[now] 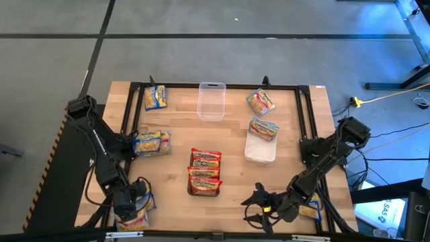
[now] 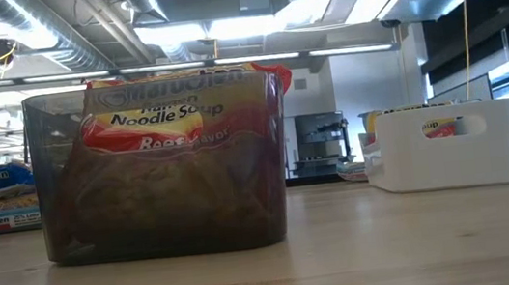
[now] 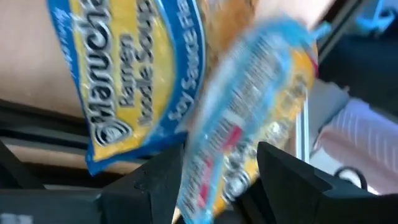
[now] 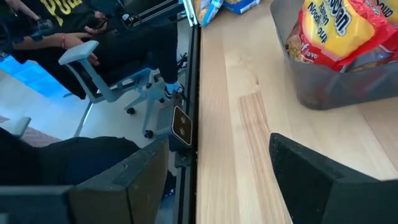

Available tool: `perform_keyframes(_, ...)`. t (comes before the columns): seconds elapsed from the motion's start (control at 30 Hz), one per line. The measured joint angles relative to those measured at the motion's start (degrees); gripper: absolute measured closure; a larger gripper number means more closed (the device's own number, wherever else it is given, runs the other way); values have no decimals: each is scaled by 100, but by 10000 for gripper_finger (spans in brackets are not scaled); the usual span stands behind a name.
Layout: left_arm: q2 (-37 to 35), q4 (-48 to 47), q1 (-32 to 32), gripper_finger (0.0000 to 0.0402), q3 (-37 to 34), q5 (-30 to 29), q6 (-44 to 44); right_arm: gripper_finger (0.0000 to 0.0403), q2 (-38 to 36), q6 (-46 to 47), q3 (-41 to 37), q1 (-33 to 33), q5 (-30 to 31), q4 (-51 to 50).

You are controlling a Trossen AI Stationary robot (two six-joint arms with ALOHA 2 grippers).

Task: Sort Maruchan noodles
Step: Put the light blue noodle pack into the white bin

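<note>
We see bare wood btwn red packets (image 1: 205, 172) & white bin (image 1: 259, 148); clear bin (image 1: 211, 101) blocks top centre, blue packets (image 1: 152, 142) crowd left side

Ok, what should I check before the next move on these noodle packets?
1. Left gripper at the blue packet: ok.
2. Blue packet actually gripped: cannot tell.
3. Right gripper open and empty over bare table: ok.
4. Red packets inside the grey bin: ok.
5. Clear container has room: ok.
6. Every packet sorted: not ok, a loose packet lies on the table.
</note>
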Motion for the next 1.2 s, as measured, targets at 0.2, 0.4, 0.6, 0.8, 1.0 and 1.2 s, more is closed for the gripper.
perform_keyframes(0.2,-100,160,-85,200,2,-430,182,148,0,5,0,-79,-1,12)
perform_keyframes(0.4,114,166,-257,201,2,-1141,201,148,0,5,0,-73,38,12)
perform_keyframes(0.6,372,417,-350,202,0,-1155,185,148,0,1,0,-74,70,10)
perform_keyframes(0.8,375,1104,-415,202,2,-1243,527,148,0,-23,0,-74,191,5)
perform_keyframes(1.0,377,1298,-487,202,-237,-1726,312,148,0,-30,0,-72,266,1)
perform_keyframes(1.2,380,2120,-511,205,-522,-1537,82,148,0,-43,0,-72,259,1)
